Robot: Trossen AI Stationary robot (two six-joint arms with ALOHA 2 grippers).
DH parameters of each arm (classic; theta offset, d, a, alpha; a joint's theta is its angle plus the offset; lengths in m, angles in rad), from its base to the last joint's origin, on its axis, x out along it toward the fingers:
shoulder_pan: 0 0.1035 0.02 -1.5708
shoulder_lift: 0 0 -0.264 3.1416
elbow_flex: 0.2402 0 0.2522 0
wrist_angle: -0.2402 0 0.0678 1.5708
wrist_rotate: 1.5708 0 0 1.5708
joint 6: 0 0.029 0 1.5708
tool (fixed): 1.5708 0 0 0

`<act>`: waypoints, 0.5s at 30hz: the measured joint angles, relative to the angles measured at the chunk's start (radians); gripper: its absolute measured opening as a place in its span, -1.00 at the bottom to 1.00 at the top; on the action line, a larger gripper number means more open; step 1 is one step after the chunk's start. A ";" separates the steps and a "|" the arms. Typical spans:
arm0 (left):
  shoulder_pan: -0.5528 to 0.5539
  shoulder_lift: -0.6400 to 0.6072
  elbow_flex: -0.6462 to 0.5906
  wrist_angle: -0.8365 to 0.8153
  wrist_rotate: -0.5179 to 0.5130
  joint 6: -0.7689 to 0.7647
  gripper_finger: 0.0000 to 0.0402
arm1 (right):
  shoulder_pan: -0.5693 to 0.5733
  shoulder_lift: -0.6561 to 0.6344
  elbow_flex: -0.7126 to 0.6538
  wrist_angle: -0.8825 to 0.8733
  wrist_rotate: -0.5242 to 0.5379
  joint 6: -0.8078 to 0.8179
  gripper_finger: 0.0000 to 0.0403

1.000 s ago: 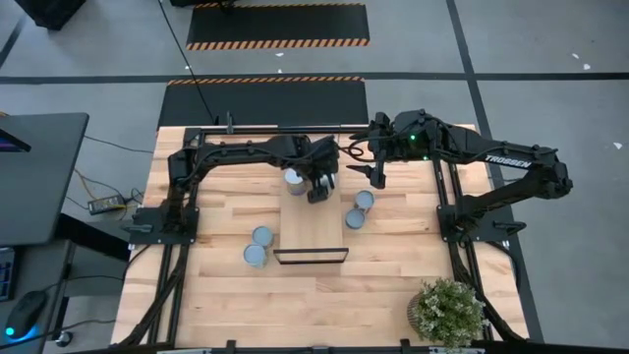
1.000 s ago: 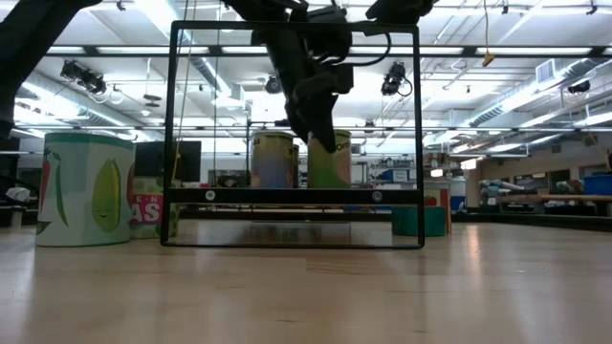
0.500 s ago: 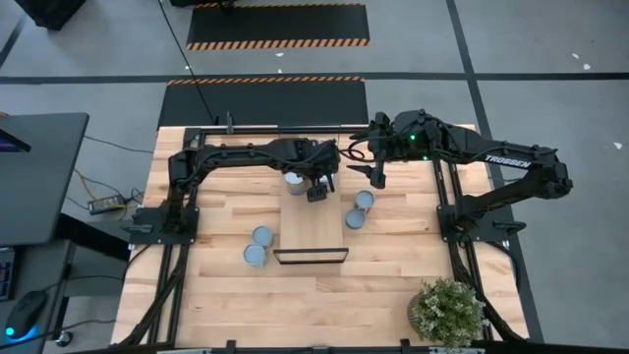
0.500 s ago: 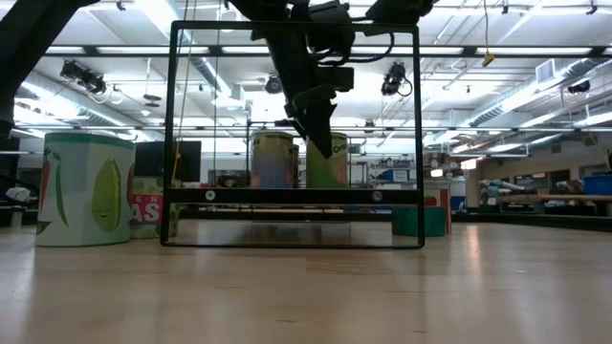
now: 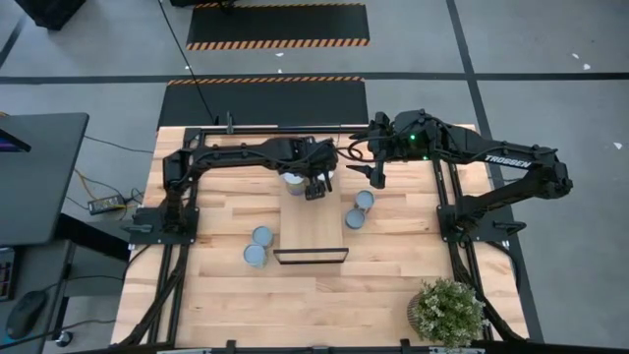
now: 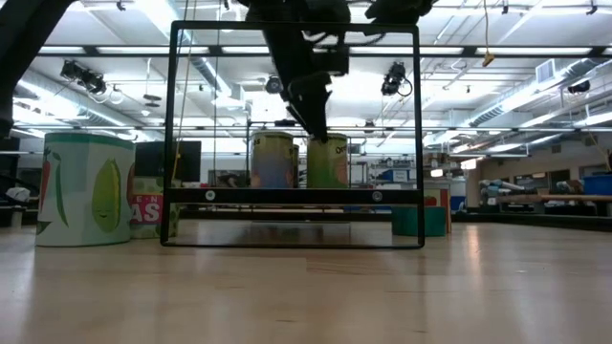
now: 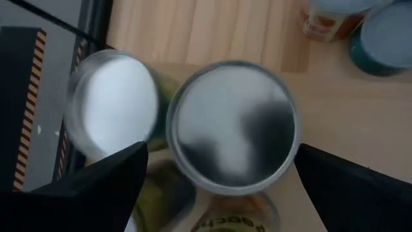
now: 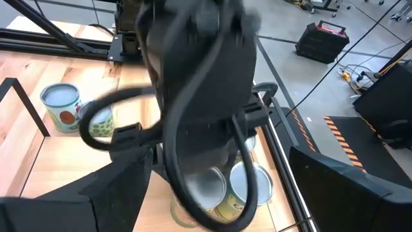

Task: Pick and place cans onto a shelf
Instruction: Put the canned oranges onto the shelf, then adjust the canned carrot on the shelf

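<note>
The shelf [image 5: 313, 228] is a light-wood board with a black frame [image 6: 296, 196] at its near end. At least three cans stand upright on its far end [image 6: 273, 161] [image 6: 328, 162]. One of them shows in the high view [image 5: 293, 182]; my left gripper hides the others. My left gripper [image 5: 315, 189] [image 6: 314, 117] is open just above the right-hand can [image 7: 232, 132]. Its fingers stand wide on either side of the can's round top without touching, and another can [image 7: 112, 106] is beside it. My right gripper [image 5: 377, 179] hangs open and empty past the shelf's far right corner.
Two cans [image 5: 261, 236] [image 5: 255, 256] stand on the table left of the shelf, and two more [image 5: 364, 200] [image 5: 355, 217] stand right of it. A potted plant [image 5: 447, 310] is at the near right corner. The two arms are close together over the shelf's far end.
My left gripper has risen straight off the right-hand can on the shelf, from beside its top to clear above it. The can has stayed upright where it stood. My right arm has kept still.
</note>
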 joint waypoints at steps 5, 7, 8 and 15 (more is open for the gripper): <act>-0.006 -0.036 0.044 -0.055 0.005 0.000 0.97 | 0.000 0.000 0.000 0.002 0.000 -0.003 0.85; -0.014 -0.049 0.067 -0.085 0.008 -0.005 0.97 | 0.000 0.000 0.000 0.000 -0.001 -0.003 0.85; -0.018 -0.058 0.073 -0.108 0.010 -0.010 0.97 | 0.000 0.000 0.000 -0.004 -0.003 -0.003 0.85; -0.090 -0.150 0.073 -0.239 0.003 -0.109 0.97 | 0.004 0.000 0.000 -0.059 -0.076 -0.003 0.85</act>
